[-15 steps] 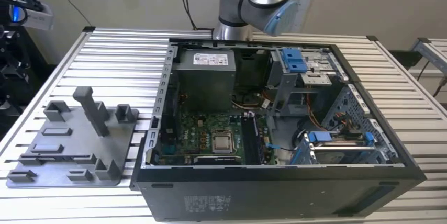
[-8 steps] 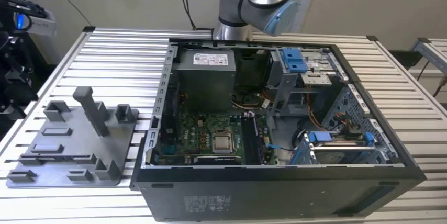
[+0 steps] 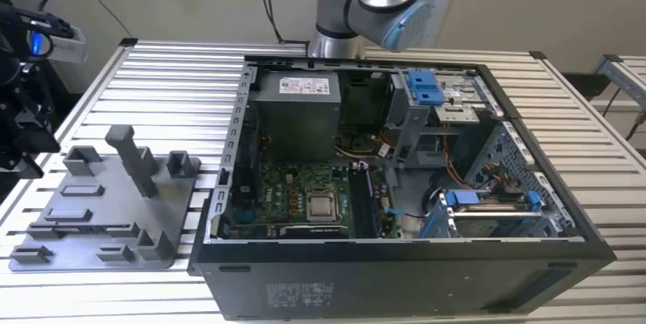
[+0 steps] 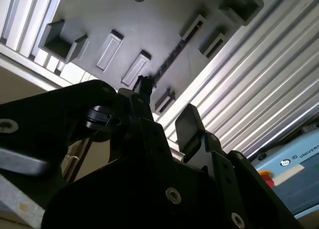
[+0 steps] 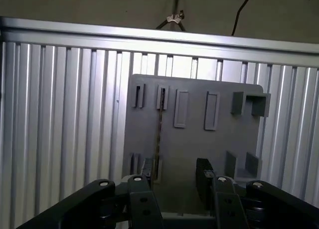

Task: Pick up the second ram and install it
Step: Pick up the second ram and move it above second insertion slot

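Note:
The second ram (image 5: pixel 159 134) is a thin dark strip standing on edge in a slot of the grey tray (image 5: pixel 219 144); in the second wrist view the ram (image 4: pixel 172 54) runs across the tray (image 4: pixel 149 24) between two small holders. My gripper (image 5: pixel 175 176) hangs above the tray's near end, open, with nothing held. The strip's near end lies in the gap between the fingers, close beside one finger (image 5: pixel 147 169) and well apart from the other. In the second wrist view the gripper (image 4: pixel 167 102) shows both black fingertips spread apart.
The grey tray (image 3: pixel 101 210) with upright pegs lies on the ribbed metal table at the exterior view's left. Beside it stands the open computer case (image 3: pixel 404 278) with the green motherboard (image 3: pixel 302 203), its black sockets (image 3: pixel 368 203) and the grey power-supply box (image 3: pixel 295 116).

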Tool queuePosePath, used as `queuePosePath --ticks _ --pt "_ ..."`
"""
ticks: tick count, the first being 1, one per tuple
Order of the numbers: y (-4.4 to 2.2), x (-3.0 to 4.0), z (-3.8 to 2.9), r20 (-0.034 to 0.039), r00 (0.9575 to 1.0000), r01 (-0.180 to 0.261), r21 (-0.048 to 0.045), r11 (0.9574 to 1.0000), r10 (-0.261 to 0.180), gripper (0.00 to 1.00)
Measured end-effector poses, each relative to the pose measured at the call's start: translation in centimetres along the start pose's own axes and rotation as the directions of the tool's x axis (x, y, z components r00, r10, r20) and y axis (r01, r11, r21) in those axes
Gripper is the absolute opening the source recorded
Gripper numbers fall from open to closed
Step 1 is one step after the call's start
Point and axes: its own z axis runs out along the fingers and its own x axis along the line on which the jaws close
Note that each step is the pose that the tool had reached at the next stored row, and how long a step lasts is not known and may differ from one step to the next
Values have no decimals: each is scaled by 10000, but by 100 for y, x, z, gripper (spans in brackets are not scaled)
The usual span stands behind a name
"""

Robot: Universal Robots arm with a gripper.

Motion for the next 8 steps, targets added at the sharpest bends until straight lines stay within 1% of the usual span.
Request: queuePosePath --ticks 4,8 --pt "7 0 64 -3 10000 0 38 10000 0 48" --pt "22 -1 120 -7 10000 0 95 10000 0 48"
